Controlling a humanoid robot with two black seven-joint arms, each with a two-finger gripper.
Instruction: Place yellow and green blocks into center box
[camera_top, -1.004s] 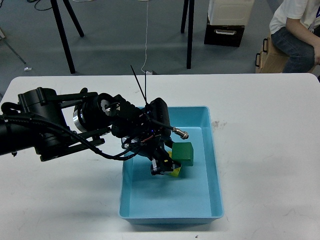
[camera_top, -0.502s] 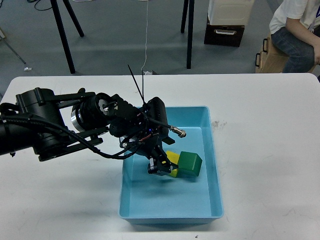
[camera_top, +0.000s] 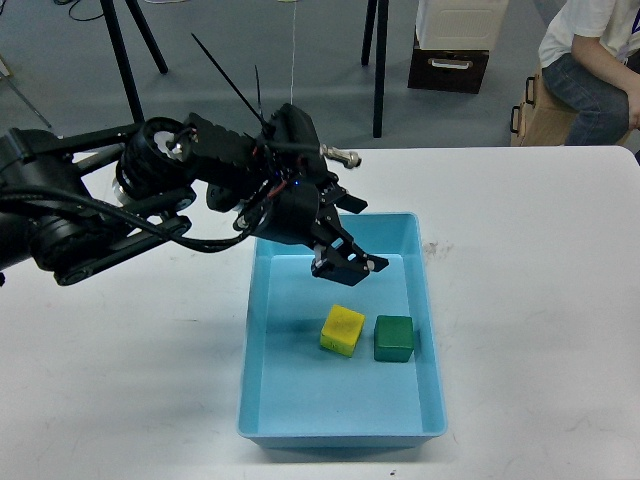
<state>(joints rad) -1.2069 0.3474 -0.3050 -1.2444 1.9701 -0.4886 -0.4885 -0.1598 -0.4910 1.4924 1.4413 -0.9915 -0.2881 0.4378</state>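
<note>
While hanging above the far-left part of the light blue box (camera_top: 430, 300), left claw (camera_top: 352, 235) gapes with nothing between its two dark fingers, one up near the far rim, the other lower over the box floor. Carried by a black arm reaching in from the left, with cables and a thin black tie sticking up from the wrist. Right claw out of view.

Inside the box, toward the middle of its floor: yellow block (camera_top: 342, 330) and green block (camera_top: 394, 338), side by side, yellow on the left, green on the right. Close together, perhaps with a slim gap, though hard to tell whether touching from this angle. Yellow block: a bright cube, turned slightly, top face lighter than its sides. Green block: a dark green cube, squarer to the box walls, sitting near the right wall. Both flat on the floor, well clear of the claw.

Box resting on a white desk (camera_top: 540, 300), long axis running near to far. Beyond the desk: grey floor, black stand legs (camera_top: 125, 70), a seated person (camera_top: 590, 60) at far right.
</note>
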